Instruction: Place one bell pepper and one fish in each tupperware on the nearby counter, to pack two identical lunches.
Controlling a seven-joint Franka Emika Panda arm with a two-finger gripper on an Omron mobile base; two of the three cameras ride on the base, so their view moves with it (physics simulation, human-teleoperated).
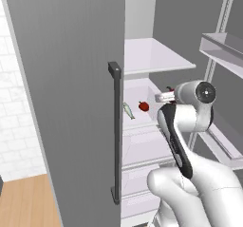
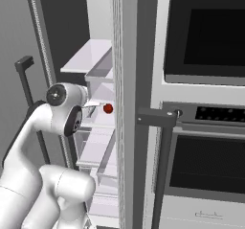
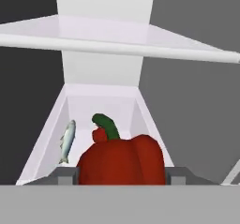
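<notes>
Left base view: white arm reached into the open fridge; a small glossy red bell pepper [image 1: 144, 106] and a slim silvery fish [image 1: 128, 110] lay on a white shelf [image 1: 142, 121].

Right base view: same pepper [image 2: 108, 108] beyond the hand.

Hand view: a second red pepper with green stem [image 3: 122, 160] sat between the jaws, both pads against its sides, gripped; fish [image 3: 68, 141] lay left.
</notes>
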